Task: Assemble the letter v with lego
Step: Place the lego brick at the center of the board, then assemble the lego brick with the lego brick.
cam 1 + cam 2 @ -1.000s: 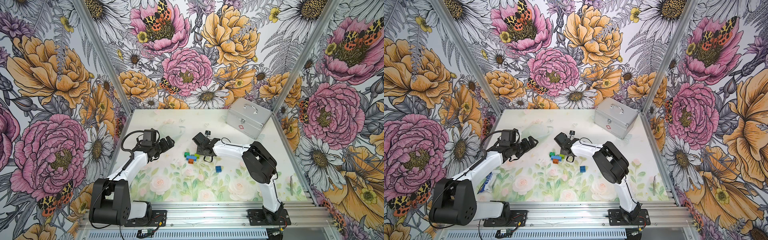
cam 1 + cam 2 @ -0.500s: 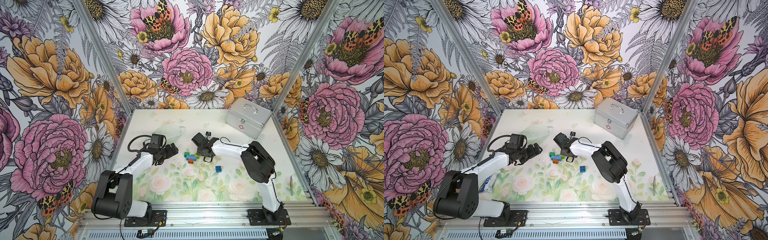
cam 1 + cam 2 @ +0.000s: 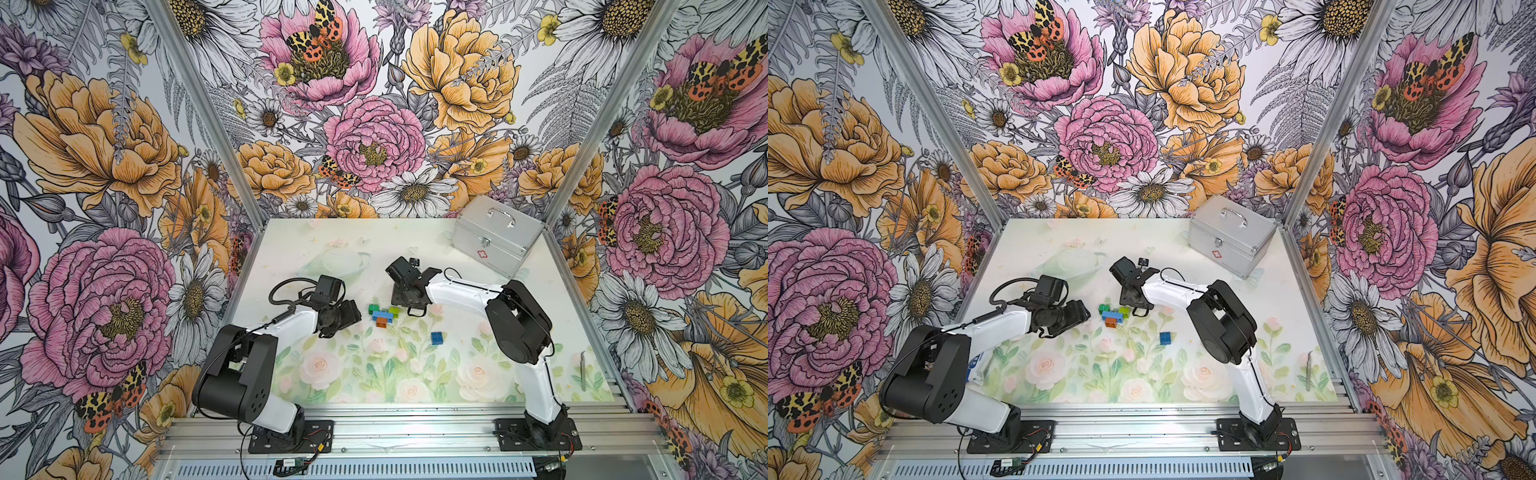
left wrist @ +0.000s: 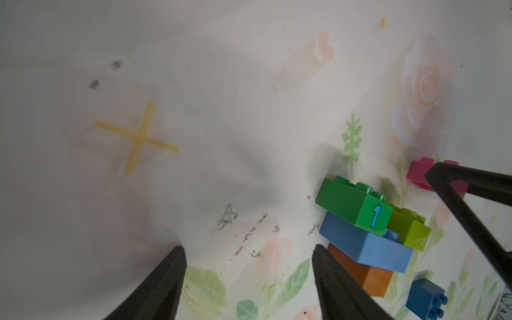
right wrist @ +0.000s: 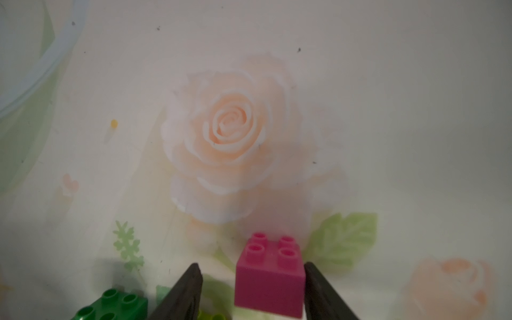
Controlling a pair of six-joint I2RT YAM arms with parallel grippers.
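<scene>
straddling the pink brick [image 5: 270,279], the right claw [image 5: 252,265] gapes.

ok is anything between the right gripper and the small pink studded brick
Nothing visible does. The small pink studded brick sits between the open fingers of the right gripper, one finger close at its side, a gap at the other. The dark green studded brick lies outside the fingers, off to one side.
</scene>
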